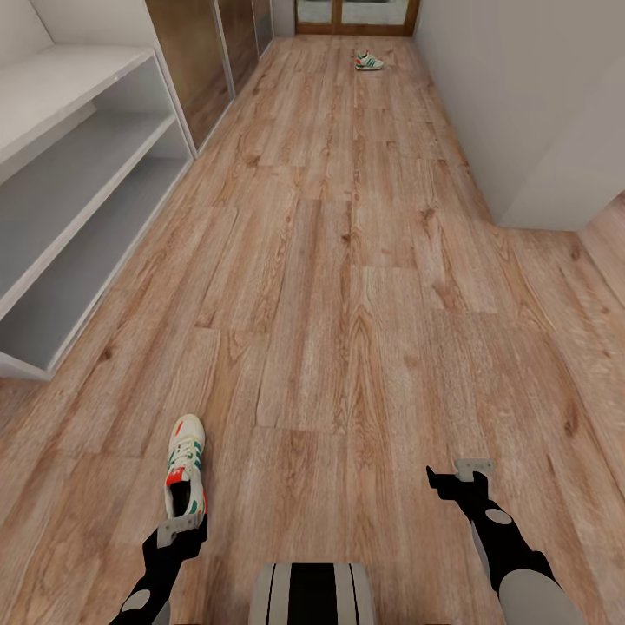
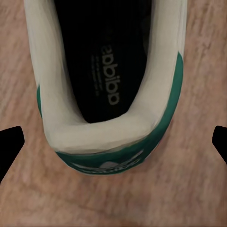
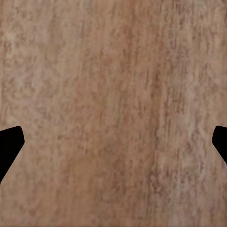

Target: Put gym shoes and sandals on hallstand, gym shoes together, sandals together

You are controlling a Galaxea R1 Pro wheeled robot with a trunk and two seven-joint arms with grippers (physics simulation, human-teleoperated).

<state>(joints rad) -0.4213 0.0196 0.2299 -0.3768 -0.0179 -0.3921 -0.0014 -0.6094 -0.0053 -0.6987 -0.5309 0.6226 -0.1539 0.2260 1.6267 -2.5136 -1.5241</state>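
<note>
One gym shoe (image 1: pixel 185 470), white with green stripes and a red-orange tongue, lies on the corridor floor (image 1: pixel 347 304) at the near left, toe pointing away. My left gripper (image 1: pixel 180 526) hovers open just above its heel. The left wrist view looks down into the shoe's dark inside and green heel tab (image 2: pixel 108 163), with the black fingertips (image 2: pixel 10 142) spread wide to either side. The second gym shoe (image 1: pixel 368 61) sits far down the corridor. My right gripper (image 1: pixel 460 476) is open over bare planks (image 3: pixel 113 104). The hallstand (image 1: pixel 78 174) stands at the left. The sandals are out of view.
A white wall corner (image 1: pixel 538 174) juts in at the right. Brown wooden doors (image 1: pixel 195 52) line the left wall past the hallstand, and a door frame (image 1: pixel 356 17) closes the far end. My grey trunk (image 1: pixel 312 595) shows at the bottom.
</note>
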